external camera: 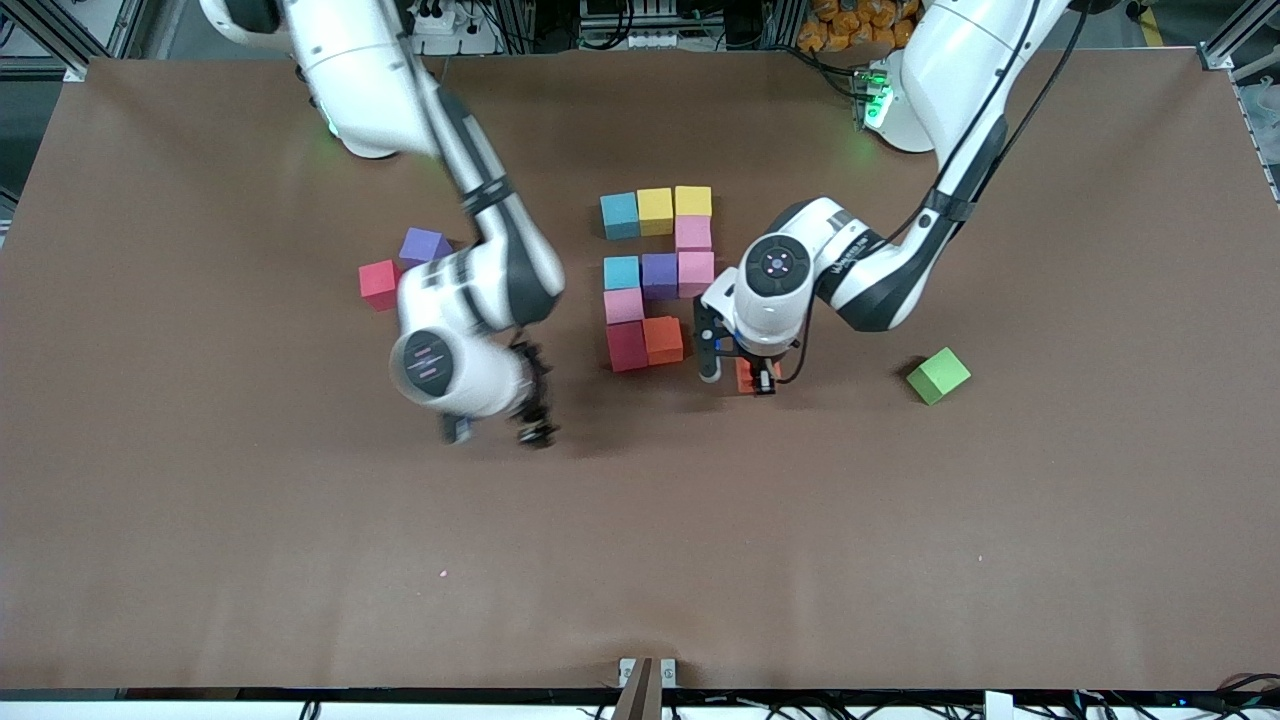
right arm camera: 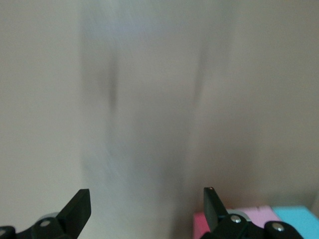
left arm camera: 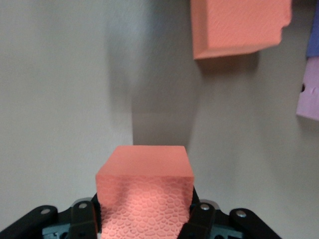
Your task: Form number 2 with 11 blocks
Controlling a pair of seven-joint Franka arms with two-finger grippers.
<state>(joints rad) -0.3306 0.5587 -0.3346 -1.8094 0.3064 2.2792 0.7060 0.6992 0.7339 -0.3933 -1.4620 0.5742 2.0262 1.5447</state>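
Our left gripper (external camera: 738, 378) clamps an orange cube (left arm camera: 144, 191) beside the figure's orange cube (external camera: 663, 339); we should seat it flush, completing the number 2 (external camera: 655, 275). Our right gripper (external camera: 497, 430) moves fast, fingers spread, empty.

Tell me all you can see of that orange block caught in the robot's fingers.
The small orange foam cube is matte, with a pebbled texture on one face and crisp square edges. The left gripper has its black fingers shut on two facing sides, holding it level. It is just beside the figure's other orange foam cube, apart from it. It is held clear of the brown table.
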